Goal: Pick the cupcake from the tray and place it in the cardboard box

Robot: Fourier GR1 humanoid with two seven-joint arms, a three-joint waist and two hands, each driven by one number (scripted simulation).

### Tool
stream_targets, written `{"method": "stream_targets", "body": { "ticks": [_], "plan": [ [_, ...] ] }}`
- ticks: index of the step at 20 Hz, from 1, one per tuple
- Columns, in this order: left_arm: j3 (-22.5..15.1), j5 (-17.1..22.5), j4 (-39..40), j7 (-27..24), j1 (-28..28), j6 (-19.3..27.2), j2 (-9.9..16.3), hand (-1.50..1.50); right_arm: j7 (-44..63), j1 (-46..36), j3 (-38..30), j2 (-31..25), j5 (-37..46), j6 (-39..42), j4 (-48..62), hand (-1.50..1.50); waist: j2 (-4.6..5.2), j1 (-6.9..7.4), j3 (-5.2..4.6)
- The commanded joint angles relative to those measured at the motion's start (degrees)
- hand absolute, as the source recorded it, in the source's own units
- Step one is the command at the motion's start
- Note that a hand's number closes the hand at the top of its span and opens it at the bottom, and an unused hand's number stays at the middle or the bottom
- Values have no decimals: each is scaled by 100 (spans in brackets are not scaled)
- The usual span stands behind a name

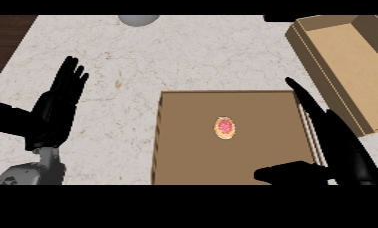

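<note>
Centrally, a small cupcake (225, 127) with pink topping is seen lying on the flat brown tray (184, 142), roughly at the tray's middle and touched by neither hand. The tray is set on a pale marbled surface (184, 57), its near edge cut off by the lower edge of the view. An open cardboard box (347, 67) is placed at the upper right, just beside the tray's far right corner and angled to it; its inside appears bare where it can be seen.

The right hand (336, 147) is held over the tray's right edge, to the right of the cupcake and apart from it. Its fingers (306, 99) are stretched out straight towards the far side, the thumb is spread leftward over the tray's near part, and nothing is grasped. The left hand (55, 109) is shown at the left, above the bare surface and well apart from the tray, with its fingers straight, pointing away and released. A grey rounded object (138, 19) is partly seen at the far edge of the surface; what it is cannot be told. A dark wooden strip (13, 32) is visible beyond the surface's left corner.
</note>
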Motion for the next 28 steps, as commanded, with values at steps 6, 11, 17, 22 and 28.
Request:
{"method": "stream_targets", "body": {
  "ticks": [6, 11, 17, 22, 28],
  "plan": [
    [144, -112, 151, -72, -59, -84, -111, 0, 537, -190, 84, 891, 353, 349, 527, -150, -3, -36, 5],
    [-36, -293, 23, 1, -33, -59, -261, 0, 184, -307, 52, 1376, 847, 224, 1227, -150, 1, -33, 6],
    [175, -336, 97, 335, -349, -20, -261, 0, -7, 55, 81, 1696, 1259, 415, 1184, -150, -2, -43, 7],
    [142, -405, 363, -252, -42, -162, -483, 0, 334, -78, 426, 2351, 1777, 352, 1297, -150, -1, -40, 5],
    [304, -419, -389, 542, -199, -75, -328, 0, -361, 14, -90, 2285, 1739, 627, 1870, -150, -3, -37, 7]
  ]
}}
